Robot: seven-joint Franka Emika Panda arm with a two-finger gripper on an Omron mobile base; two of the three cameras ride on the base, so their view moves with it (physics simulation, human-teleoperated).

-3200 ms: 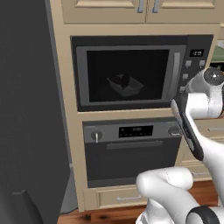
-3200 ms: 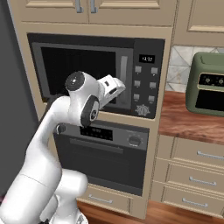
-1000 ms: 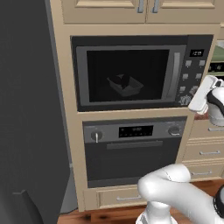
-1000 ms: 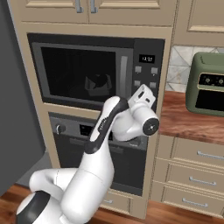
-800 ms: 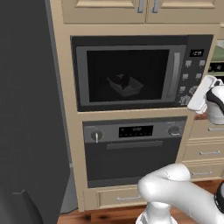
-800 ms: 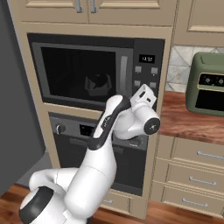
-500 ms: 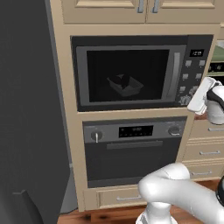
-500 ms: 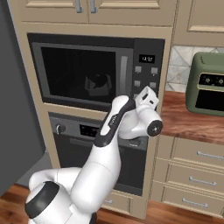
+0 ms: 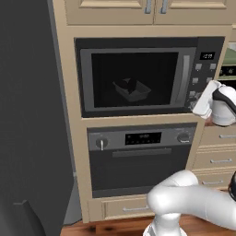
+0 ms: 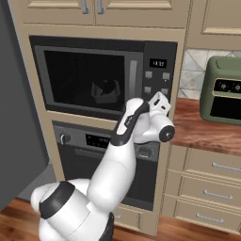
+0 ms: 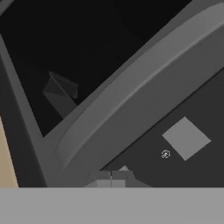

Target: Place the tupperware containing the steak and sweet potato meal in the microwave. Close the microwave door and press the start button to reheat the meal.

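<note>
The microwave sits built into the cabinet, and the microwave door is closed against it. Through its dark glass I make out the tupperware in the cavity; the steak and sweet potato are too dim to tell apart. My gripper is at the lower part of the right-hand button panel, fingers together, holding nothing. In the hand view the door's grey bar handle runs diagonally, and a grey square button lies just beyond the fingertips.
Below the microwave is an oven with round knobs. A green countertop oven stands on the wooden counter to the right, with drawers under it. A tall dark fridge fills the left side.
The arm has swung right from in front of the door to the button panel. Over the last second the hand has edged slightly closer to the panel.
</note>
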